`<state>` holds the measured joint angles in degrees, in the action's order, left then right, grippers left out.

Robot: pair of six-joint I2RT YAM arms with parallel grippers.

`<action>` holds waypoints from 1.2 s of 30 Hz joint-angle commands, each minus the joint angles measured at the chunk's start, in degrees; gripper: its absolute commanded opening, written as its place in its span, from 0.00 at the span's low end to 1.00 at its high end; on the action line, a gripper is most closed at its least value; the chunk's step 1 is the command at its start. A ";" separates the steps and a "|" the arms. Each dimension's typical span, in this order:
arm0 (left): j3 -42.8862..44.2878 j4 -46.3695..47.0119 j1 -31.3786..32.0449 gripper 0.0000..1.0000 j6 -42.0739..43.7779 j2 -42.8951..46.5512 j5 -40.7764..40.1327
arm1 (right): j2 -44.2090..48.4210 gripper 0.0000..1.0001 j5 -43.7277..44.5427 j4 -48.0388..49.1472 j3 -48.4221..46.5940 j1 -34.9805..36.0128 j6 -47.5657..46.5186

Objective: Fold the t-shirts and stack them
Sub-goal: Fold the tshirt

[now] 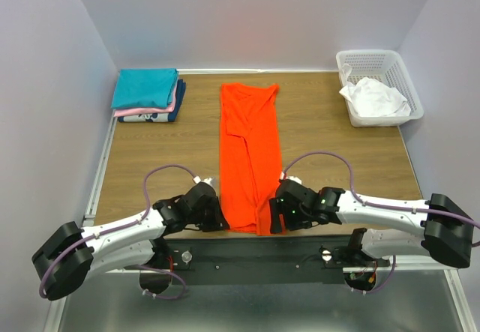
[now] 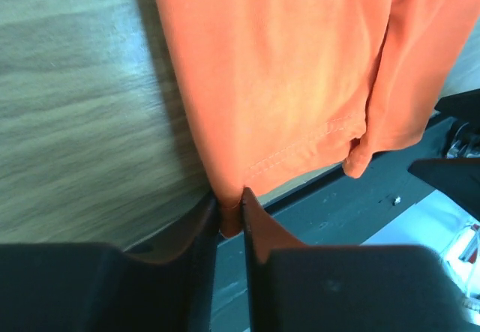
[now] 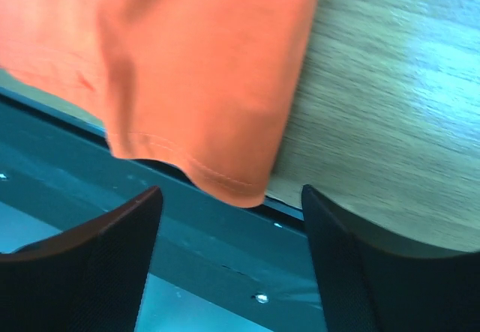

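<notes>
Nearest me, my left gripper (image 2: 230, 210) is pinched tight on the near-left hem corner of the orange-red t-shirt (image 1: 249, 160), with cloth trapped between its nearly closed jaws. My right gripper (image 3: 231, 194) is spread wide at the near-right hem corner. That corner droops over the table (image 1: 322, 137) edge and appears to sit between the jaws, which grip nothing yet.

The shirt lies as a narrow strip. Its long axis runs straight away from me, hem near, collar far, with one arm at each near corner. I judge the coming fold carries the hem away along that axis, once the right jaws close.

At far left sits the stack of folded t-shirts (image 1: 146, 92), teal on top. At far right, a white t-shirt (image 1: 375, 98) lies crumpled in the basket (image 1: 367, 53).
</notes>
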<state>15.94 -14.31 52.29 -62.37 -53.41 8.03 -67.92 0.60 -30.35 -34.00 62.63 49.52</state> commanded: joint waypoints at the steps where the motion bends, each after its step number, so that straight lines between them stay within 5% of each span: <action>1: -0.65 -0.99 0.79 0.17 -0.56 0.06 1.20 | 1.12 0.77 0.27 -1.38 1.13 0.12 2.25; 6: -0.65 -1.08 0.79 0.04 -0.56 -0.29 1.46 | -0.10 0.62 -0.25 -0.94 0.77 0.12 1.64; 11: -0.83 -0.99 0.79 0.03 -0.82 0.58 1.11 | -2.74 0.57 -0.25 0.37 1.74 0.04 1.37; 20: -1.27 -1.07 0.88 0.00 -1.09 1.73 1.37 | -2.58 0.01 -4.28 4.59 4.20 0.21 2.95; 28: -2.32 -5.03 2.20 0.00 -4.78 11.21 2.43 | 4.63 0.01 -10.36 6.97 8.16 1.09 8.41; 36: 1.10 0.15 2.11 0.00 -3.73 13.17 -2.66 | 4.91 0.01 -0.89 4.95 -0.70 0.13 4.63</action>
<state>14.52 -17.08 54.15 -66.30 -38.59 8.34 -62.67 -6.24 -25.10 -29.28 63.11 55.48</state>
